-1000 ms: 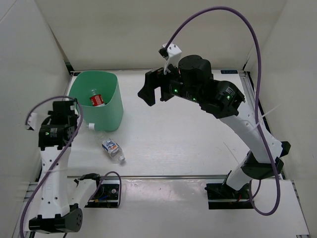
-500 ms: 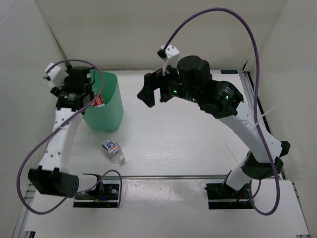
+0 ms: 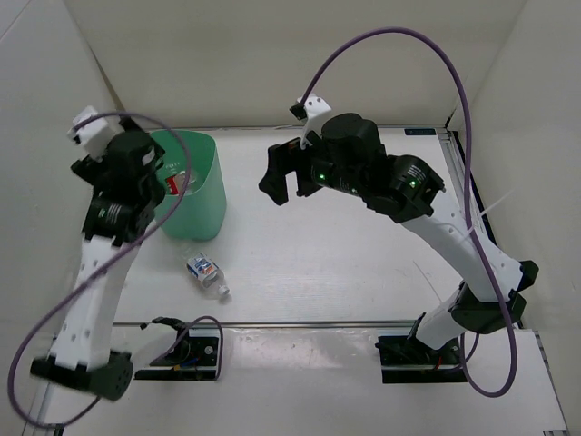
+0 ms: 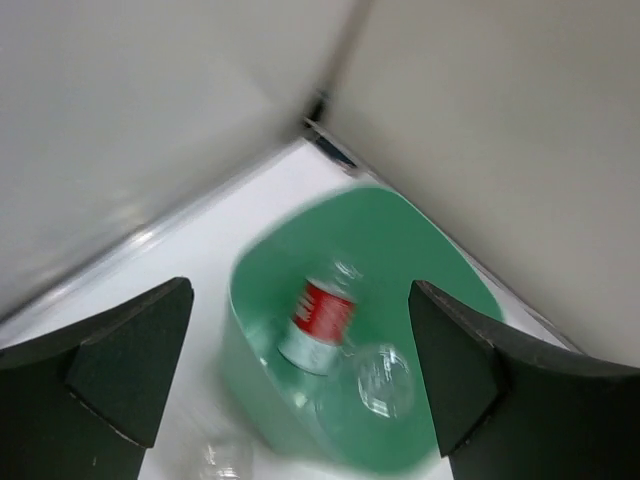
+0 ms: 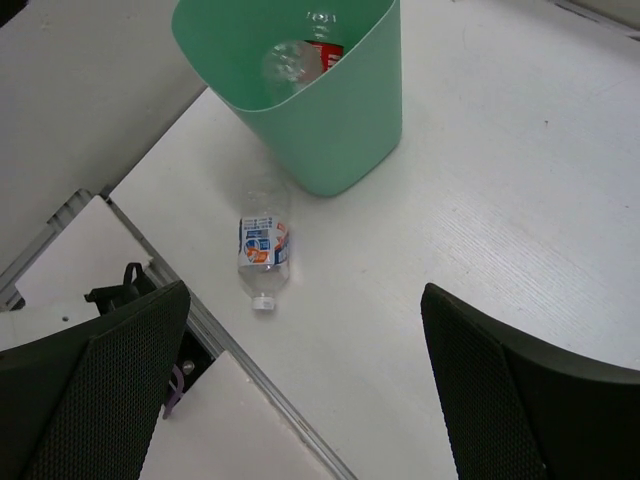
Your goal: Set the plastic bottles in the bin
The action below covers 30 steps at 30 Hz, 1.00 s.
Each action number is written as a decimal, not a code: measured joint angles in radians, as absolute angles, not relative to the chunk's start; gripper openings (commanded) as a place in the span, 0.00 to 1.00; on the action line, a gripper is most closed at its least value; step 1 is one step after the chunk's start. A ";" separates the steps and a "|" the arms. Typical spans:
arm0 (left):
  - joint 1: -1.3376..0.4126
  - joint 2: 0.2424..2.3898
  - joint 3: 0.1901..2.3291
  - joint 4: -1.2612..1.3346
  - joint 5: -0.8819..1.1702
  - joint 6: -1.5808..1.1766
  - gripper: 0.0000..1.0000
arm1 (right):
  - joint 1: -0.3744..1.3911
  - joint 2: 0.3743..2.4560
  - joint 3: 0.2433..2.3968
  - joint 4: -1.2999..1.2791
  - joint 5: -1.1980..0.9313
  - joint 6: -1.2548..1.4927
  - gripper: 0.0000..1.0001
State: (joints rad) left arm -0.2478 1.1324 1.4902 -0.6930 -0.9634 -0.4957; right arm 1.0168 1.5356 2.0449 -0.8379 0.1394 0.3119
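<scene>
In the bin (image 3: pixel 207 195): red-labelled bottle (image 4: pixel 318 318), and beside it an unlabelled clear bottle (image 4: pixel 383 378), blurred. Cannot tell whether another lies under them. Blue-white-labelled bottle (image 5: pixel 263 250) lies on its side on the surface (image 5: pixel 480 200), just outside the bin's wall, not yet in. My left pincer (image 4: pixel 300 375) hangs high to the left of the bin's mouth, wide, empty. My right pincer (image 5: pixel 300 390) is high, well apart from the bin, wide, empty. Judged: mostly done, one pickup left.
</scene>
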 measured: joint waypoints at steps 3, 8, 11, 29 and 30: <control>-0.247 0.869 1.328 -0.681 -0.753 -0.534 1.00 | 1.017 1.522 2.045 -0.837 0.151 0.313 1.00; -0.246 0.495 1.021 -0.692 -0.451 -0.704 1.00 | 1.017 1.520 2.045 -0.837 0.152 0.311 1.00; -0.246 0.432 0.834 -0.677 -0.262 -0.775 1.00 | 1.017 1.522 2.045 -0.837 0.145 0.308 1.00; -0.247 0.611 0.462 -0.690 -0.108 -0.862 1.00 | 1.017 1.552 2.046 -0.865 0.113 0.261 1.00; -0.247 0.650 0.459 -0.682 -0.116 -0.863 1.00 | 1.017 1.552 2.046 -0.867 0.113 0.257 1.00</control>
